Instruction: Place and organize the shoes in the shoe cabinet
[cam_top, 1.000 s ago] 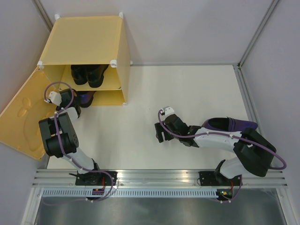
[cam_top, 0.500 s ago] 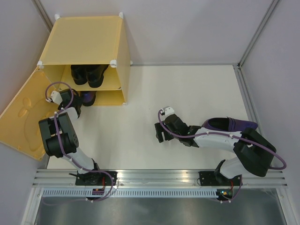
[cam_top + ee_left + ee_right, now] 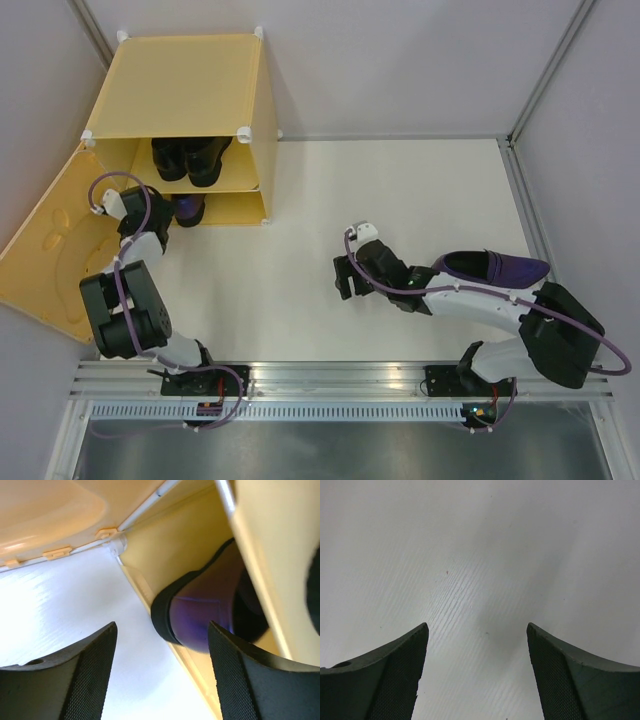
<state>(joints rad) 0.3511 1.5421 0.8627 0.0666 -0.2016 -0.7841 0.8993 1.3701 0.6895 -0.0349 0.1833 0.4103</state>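
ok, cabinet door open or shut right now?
Open. The door is swung wide to the left of the shoe cabinet, and the black shoes on its shelf show through the front.

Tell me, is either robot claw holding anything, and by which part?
Nothing is held. The left gripper stands open facing the heel of the glossy dark purple shoe in the yellow-orange plastic cabinet; the right gripper hangs open over the white table.

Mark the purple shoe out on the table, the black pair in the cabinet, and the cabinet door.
purple shoe [image 3: 497, 267], top view, glossy upper
black pair [image 3: 190, 160], top view, visible ends
cabinet door [image 3: 48, 250], top view, embossed panel
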